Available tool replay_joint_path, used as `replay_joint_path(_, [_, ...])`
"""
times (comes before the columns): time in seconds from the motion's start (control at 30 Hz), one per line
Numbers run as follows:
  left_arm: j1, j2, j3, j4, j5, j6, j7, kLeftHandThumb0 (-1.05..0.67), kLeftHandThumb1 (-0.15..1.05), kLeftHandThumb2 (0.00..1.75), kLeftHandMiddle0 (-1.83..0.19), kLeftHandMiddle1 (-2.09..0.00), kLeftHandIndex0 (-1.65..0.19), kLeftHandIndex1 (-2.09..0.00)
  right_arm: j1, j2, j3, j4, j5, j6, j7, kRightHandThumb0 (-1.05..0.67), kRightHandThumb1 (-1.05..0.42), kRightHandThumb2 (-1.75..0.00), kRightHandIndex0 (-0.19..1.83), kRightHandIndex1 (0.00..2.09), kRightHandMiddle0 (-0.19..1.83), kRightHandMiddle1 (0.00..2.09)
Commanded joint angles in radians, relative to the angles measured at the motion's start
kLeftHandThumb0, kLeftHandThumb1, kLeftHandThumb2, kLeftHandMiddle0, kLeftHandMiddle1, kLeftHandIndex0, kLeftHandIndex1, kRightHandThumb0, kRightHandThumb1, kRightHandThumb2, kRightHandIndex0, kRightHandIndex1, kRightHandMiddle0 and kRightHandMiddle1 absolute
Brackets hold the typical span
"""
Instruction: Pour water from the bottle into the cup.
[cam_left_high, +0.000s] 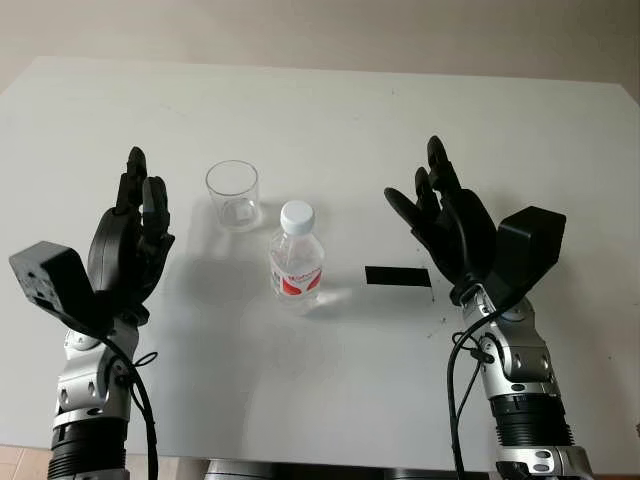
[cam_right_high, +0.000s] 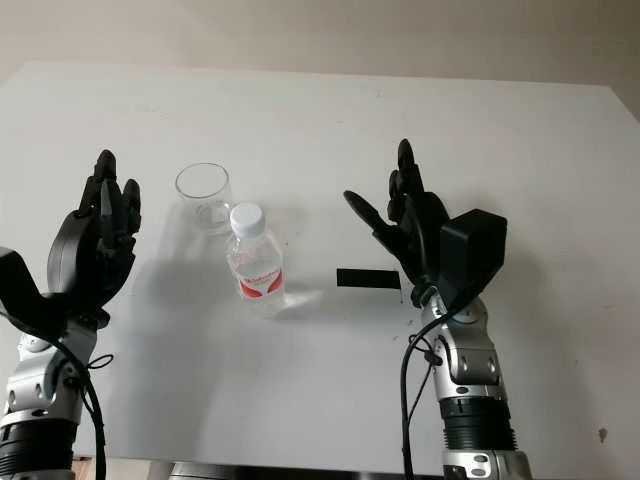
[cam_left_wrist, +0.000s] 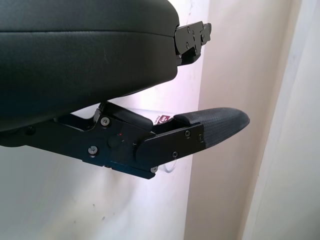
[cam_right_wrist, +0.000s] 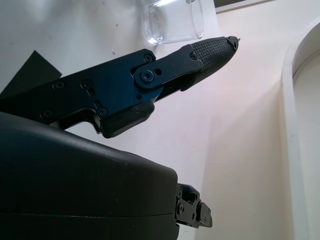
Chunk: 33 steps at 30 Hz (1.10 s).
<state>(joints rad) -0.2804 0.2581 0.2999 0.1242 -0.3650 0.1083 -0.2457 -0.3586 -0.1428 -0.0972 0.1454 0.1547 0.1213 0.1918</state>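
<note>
A small clear water bottle (cam_left_high: 296, 256) with a white cap and a red label stands upright near the middle of the white table (cam_left_high: 330, 110). Just behind it to the left stands an empty clear plastic cup (cam_left_high: 233, 195). My left hand (cam_left_high: 135, 225) is raised to the left of the cup, open and holding nothing. To the right of the bottle my right hand (cam_left_high: 440, 215) is raised too, open, with a gap between it and the bottle. The cup (cam_right_wrist: 172, 22) shows past the finger in the right wrist view.
A black rectangular patch (cam_left_high: 398, 277) lies flat on the table between the bottle and my right hand. The table's far edge meets a beige wall.
</note>
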Motion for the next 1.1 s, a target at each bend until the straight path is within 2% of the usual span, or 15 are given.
replay_joint_path(0.0, [-0.014, 0.016, 0.013, -0.037, -0.018, 0.035, 0.006, -0.67, 1.05, 0.72, 0.19, 0.00, 0.19, 0.00, 0.011, -0.005, -0.003, -0.023, 0.007, -0.002, 0.008, -0.76, -0.95, -0.05, -0.19, 0.00, -0.19, 0.00])
replay_joint_path(0.13, [-0.027, 0.021, 0.013, -0.036, -0.028, 0.083, 0.008, -0.66, 1.05, 0.68, 0.19, 0.00, 0.19, 0.00, 0.013, -0.007, 0.000, -0.007, 0.011, -0.017, 0.026, -0.75, -0.95, -0.05, -0.19, 0.00, -0.19, 0.00])
replay_joint_path(0.23, [-0.033, 0.019, 0.008, -0.017, -0.020, 0.075, -0.001, -0.68, 1.05, 0.67, 0.19, 0.00, 0.19, 0.00, 0.021, -0.017, 0.007, 0.010, 0.003, -0.047, 0.056, -0.75, -0.94, -0.05, -0.19, 0.00, -0.19, 0.00])
replay_joint_path(0.33, [-0.025, 0.012, 0.002, -0.010, -0.002, 0.044, -0.001, -0.70, 1.05, 0.68, 0.19, 0.00, 0.19, 0.00, 0.042, -0.029, 0.027, 0.013, -0.001, -0.098, 0.112, -0.81, -0.93, -0.05, -0.19, 0.00, -0.19, 0.00])
replay_joint_path(0.43, [-0.017, -0.001, -0.005, 0.009, 0.022, -0.035, -0.007, -0.72, 1.05, 0.68, 0.19, 0.00, 0.19, 0.00, 0.066, -0.042, 0.059, 0.022, -0.014, -0.183, 0.182, -0.87, -0.94, -0.05, -0.19, 0.00, -0.19, 0.00])
replay_joint_path(0.57, [-0.004, -0.014, -0.012, 0.030, 0.051, -0.129, -0.011, -0.76, 1.05, 0.67, 0.19, 0.00, 0.19, 0.00, 0.100, -0.051, 0.110, -0.010, -0.018, -0.219, 0.262, -0.91, -0.89, -0.04, -0.19, 0.00, -0.19, 0.00])
replay_joint_path(0.77, [0.012, -0.029, -0.017, 0.017, 0.057, -0.151, 0.001, -0.75, 1.05, 0.67, 0.19, 0.00, 0.19, 0.00, 0.135, -0.036, 0.177, -0.036, -0.023, -0.232, 0.326, -0.91, -0.84, -0.04, -0.19, 0.00, -0.19, 0.00])
replay_joint_path(1.07, [0.018, -0.048, -0.015, 0.018, 0.052, -0.161, 0.009, -0.74, 1.05, 0.68, 0.19, 0.00, 0.19, 0.00, 0.143, -0.021, 0.256, -0.010, -0.029, -0.223, 0.374, -0.91, -0.86, -0.05, -0.19, 0.00, -0.19, 0.00])
